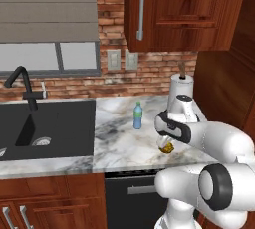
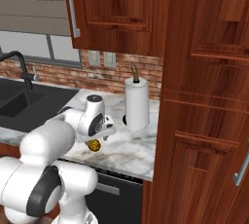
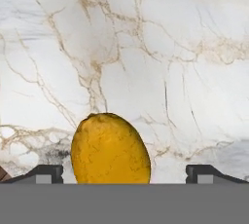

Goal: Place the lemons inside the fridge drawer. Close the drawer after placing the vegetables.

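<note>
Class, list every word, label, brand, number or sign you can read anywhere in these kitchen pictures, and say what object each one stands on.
No text can be read in any view.
Bottle: its pale label band is too small and blurred to read.
Lemon, marble counter, paper towel roll, wall outlets and cabinet doors: no writing shows.

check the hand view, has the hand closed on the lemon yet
No, the hand is open: its two fingertips stand wide apart either side of the lemon on the counter.
</note>
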Motion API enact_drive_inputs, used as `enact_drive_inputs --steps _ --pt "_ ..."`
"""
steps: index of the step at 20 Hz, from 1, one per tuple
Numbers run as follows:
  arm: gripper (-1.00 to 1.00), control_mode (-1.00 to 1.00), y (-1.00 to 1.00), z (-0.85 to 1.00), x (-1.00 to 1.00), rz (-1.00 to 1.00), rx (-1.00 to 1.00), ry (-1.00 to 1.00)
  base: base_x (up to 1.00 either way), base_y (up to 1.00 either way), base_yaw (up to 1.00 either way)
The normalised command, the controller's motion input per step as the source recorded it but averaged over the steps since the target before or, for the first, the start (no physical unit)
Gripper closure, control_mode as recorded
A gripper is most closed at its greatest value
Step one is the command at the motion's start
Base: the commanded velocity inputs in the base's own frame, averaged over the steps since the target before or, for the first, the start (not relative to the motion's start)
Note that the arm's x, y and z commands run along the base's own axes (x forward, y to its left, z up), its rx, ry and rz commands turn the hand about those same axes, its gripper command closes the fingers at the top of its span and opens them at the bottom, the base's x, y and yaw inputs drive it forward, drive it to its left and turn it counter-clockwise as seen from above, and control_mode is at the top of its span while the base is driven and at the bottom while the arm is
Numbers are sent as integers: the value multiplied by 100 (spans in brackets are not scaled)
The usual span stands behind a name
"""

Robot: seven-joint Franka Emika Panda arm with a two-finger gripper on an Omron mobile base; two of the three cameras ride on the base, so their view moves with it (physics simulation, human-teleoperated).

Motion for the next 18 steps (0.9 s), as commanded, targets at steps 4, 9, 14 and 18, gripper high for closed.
enact_drive_inputs --steps 4,9,14,18 --pt "-100 -100 0 0 -42 3 0 -15 0 0 0" --pt "-100 -100 1 -2 -5 3 0 -7 0 0 0" --pt "-100 -100 8 -15 15 3 0 0 0 0 0" --pt "-100 -100 14 -33 -2 5 -1 0 0 0 0"
